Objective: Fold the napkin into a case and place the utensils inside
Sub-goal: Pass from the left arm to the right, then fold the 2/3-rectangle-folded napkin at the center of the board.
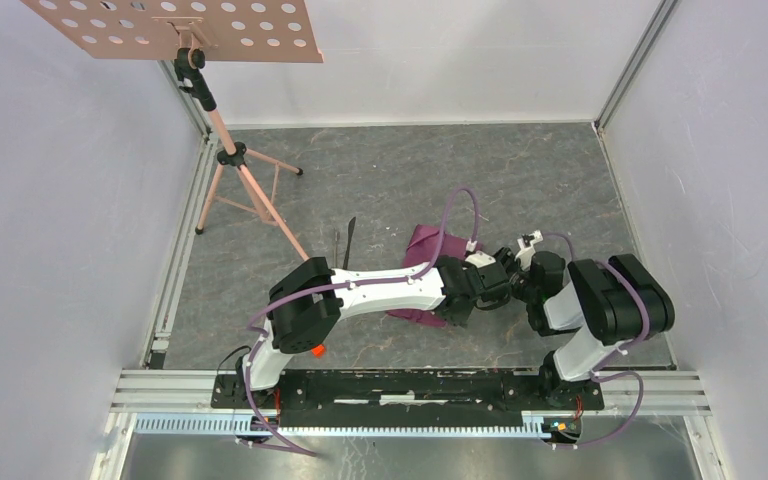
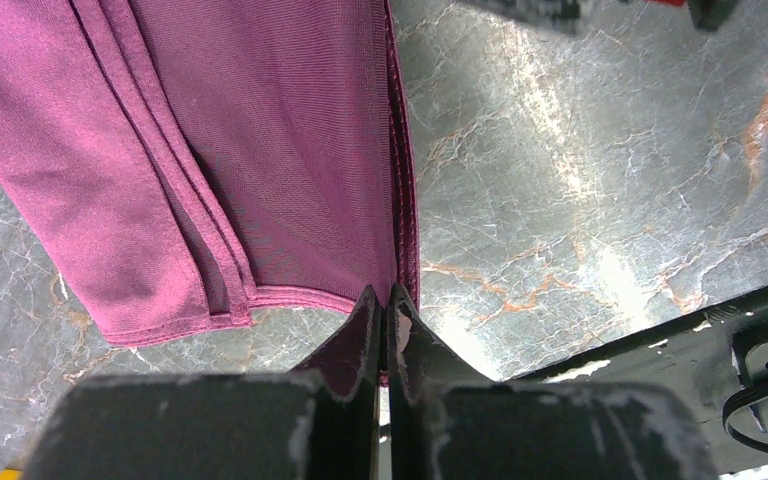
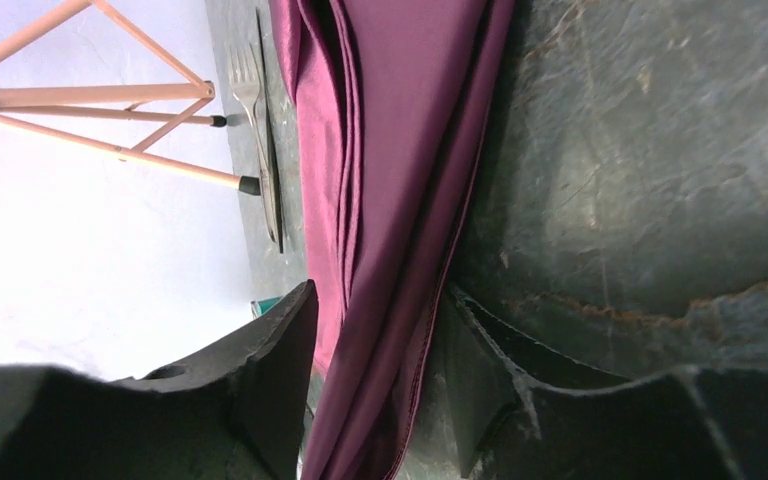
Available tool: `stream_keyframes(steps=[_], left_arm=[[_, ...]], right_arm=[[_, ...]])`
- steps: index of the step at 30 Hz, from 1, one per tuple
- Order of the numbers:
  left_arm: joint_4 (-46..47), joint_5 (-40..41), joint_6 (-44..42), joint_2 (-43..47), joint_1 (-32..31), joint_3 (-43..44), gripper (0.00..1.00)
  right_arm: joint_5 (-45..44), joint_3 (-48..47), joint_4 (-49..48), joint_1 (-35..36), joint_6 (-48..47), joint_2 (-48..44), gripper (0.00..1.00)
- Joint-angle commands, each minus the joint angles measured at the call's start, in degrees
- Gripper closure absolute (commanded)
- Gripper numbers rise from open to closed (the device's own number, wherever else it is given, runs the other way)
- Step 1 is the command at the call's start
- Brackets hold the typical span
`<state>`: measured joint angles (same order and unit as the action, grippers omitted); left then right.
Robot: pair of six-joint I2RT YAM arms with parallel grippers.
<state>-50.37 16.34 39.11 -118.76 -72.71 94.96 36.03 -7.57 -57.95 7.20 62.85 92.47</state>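
The folded plum napkin (image 1: 426, 242) is seen at the centre of the overhead frame on the grey marbled table (image 1: 380, 170), partly hidden beneath both arms. Its hemmed corner is pinched between the closed jaws of the left gripper (image 2: 385, 300), at the bottom of the left wrist view. The right gripper (image 3: 380, 330) is held with jaws spread, layered cloth running between them. The fork (image 3: 243, 72) and knife (image 3: 262, 50) are laid side by side left of the napkin, near a pink tripod stand (image 1: 228, 150).
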Motion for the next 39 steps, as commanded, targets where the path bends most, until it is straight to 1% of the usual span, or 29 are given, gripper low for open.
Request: stream_keyframes(steps=[1,7,12,14,15,16,17,18,20,21,22,23,24,26,29,31,33,36,39], left_arm=[[1.6,-0.3,-2.0,2.4,0.1,0.0,0.98],[2.0,-1.0,-2.0,2.2,0.1,-0.1,0.98],[2.5,-1.9,-2.2,1.8,0.1,0.1,0.98],[3.3,-2.9,-2.1,1.7,0.0,-0.2,0.98],[3.7,-3.6,-1.9,1.6,0.1,-0.4,0.98],[4.4,-4.6,-1.8,1.4,0.1,-0.6,0.97],[5.1,-6.1,-1.8,1.3,0.1,-0.6,0.96],[5.9,-7.8,-1.6,1.0,0.1,-0.7,0.92],[9.0,-11.6,-1.2,1.5,0.1,-1.7,0.76],[10.4,-13.7,-1.0,2.2,0.3,-2.6,0.64],[12.1,-14.8,-0.9,3.5,0.6,-3.5,0.54],[13.5,-15.9,-0.8,4.9,1.3,-4.8,0.5],[15.3,-17.4,-0.6,6.8,2.1,-6.2,0.47],[19.6,-21.2,-0.2,11.0,5.2,-10.2,0.44],[28.8,-27.7,2.3,17.3,12.0,-18.6,0.42],[34.8,-30.0,4.4,19.8,17.9,-22.8,0.42],[39.5,-31.5,5.9,19.7,22.8,-25.3,0.47],[45.3,-32.8,7.4,16.8,27.5,-25.3,0.68],[47.4,-32.9,7.6,11.6,29.9,-22.0,0.83]], right_arm=[[0.0,-1.8,-6.3,-1.3,0.2,3.5,0.48],[0.1,-4.0,-4.5,-2.9,-2.1,4.6,0.5],[0.1,-4.6,-3.5,-3.0,-3.8,4.2,0.6],[0.3,-5.0,-2.7,-3.0,-4.6,4.0,0.67],[0.5,-5.3,-2.7,-3.0,-4.9,4.2,0.74],[0.7,-5.5,-2.7,-3.0,-5.4,4.2,0.84],[1.0,-6.0,-2.4,-3.0,-6.0,4.4,0.91],[1.4,-6.5,-1.4,-3.0,-7.3,4.4,0.99],[2.0,-8.6,3.0,-3.0,-10.6,4.6,1.0],[2.0,-9.7,7.2,-3.0,-13.2,4.4,1.0],[1.8,-11.1,10.4,-3.0,-16.2,4.1,1.0],[1.4,-12.4,14.8,-3.0,-19.1,3.7,1.0],[0.5,-13.7,19.5,-3.1,-22.3,2.9,1.0],[-1.5,-17.4,28.2,-3.0,-29.1,1.7,1.0],[-4.6,-21.0,36.0,-3.0,-35.0,0.1,1.0],[-5.6,-23.6,40.2,-2.6,-38.1,0.1,1.0],[-6.6,-25.3,42.8,-2.4,-40.3,0.0,1.0],[-8.1,-27.7,45.6,-1.2,-41.9,-0.2,1.0],[-10.8,-29.9,48.8,0.4,-43.1,-0.2,1.0]])
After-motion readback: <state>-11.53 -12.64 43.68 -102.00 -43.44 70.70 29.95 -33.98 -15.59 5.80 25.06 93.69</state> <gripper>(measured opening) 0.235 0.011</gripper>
